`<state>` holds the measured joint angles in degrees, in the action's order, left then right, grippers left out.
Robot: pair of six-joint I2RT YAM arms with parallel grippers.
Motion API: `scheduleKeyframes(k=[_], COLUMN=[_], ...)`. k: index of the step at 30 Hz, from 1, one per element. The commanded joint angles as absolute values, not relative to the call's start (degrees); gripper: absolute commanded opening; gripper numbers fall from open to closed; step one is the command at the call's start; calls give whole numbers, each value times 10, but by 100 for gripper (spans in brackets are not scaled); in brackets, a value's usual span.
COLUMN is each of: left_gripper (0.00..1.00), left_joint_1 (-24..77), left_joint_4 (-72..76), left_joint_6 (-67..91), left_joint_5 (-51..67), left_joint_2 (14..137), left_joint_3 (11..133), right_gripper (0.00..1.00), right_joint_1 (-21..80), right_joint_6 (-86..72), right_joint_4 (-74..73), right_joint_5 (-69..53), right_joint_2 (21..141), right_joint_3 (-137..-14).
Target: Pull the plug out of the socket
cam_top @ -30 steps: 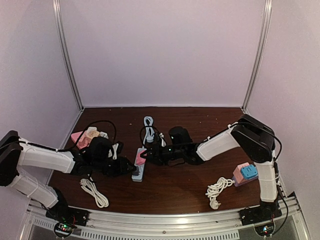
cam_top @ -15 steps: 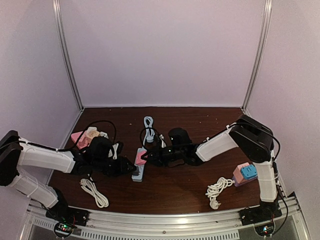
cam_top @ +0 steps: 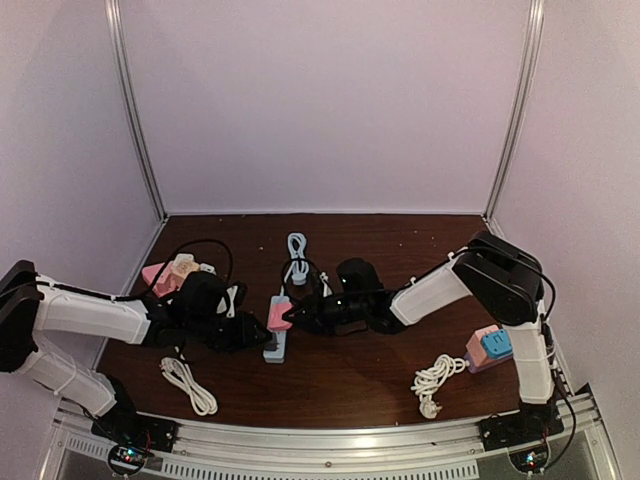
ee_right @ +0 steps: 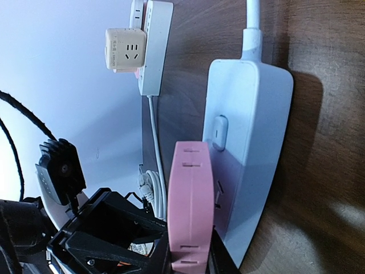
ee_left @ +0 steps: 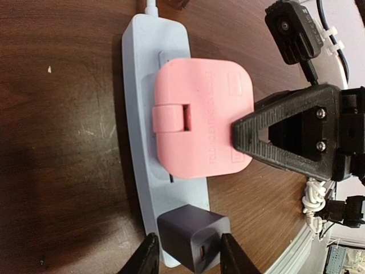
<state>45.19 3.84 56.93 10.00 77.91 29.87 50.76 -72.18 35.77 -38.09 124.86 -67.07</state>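
From above, a light blue power strip (cam_top: pixel 273 348) is seen lying on the dark table (cam_top: pixel 350 385), with a pink plug (cam_top: pixel 279 314) seated on it. The right gripper (cam_top: pixel 290 317) is clenched on the pink plug from the right, and the left gripper (cam_top: pixel 255 338) is set against the strip's near end.

In the left wrist view, a dark charger (ee_left: pixel 191 240) plugged in at the strip's end is pinched between the left fingers (ee_left: pixel 147 260).

In the right wrist view, the pink plug is shown edge-on, grasped and resting against the strip.
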Motion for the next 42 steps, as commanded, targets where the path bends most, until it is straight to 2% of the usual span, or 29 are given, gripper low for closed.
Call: scheduleKeyframes(k=[1,17,29,35,42], left_gripper=[35,35,35,42,42], left_joint_1=[452,452,452,452,452], left_joint_4=[-63,-82,-99,-132,-151], left_joint_6=[568,582,584,556,517], left_joint_5=[52,36,35,38,78], left_joint_2=[802,822,831,803,792], left_joint_3=[287,289,304,355,384], right_gripper=[3,0,0,0,0], right_joint_1=[512,511,501,500,499], right_joint_6=[-746,-799,-779,-777,-779], right_joint_4=[443,546,512,504,504], right_joint_5=[-394,-403,-408,-404,-403], right_joint_2=[1252,1250,1234,1241,1249], right_joint_3=[-666,-649,-670,-674,-678])
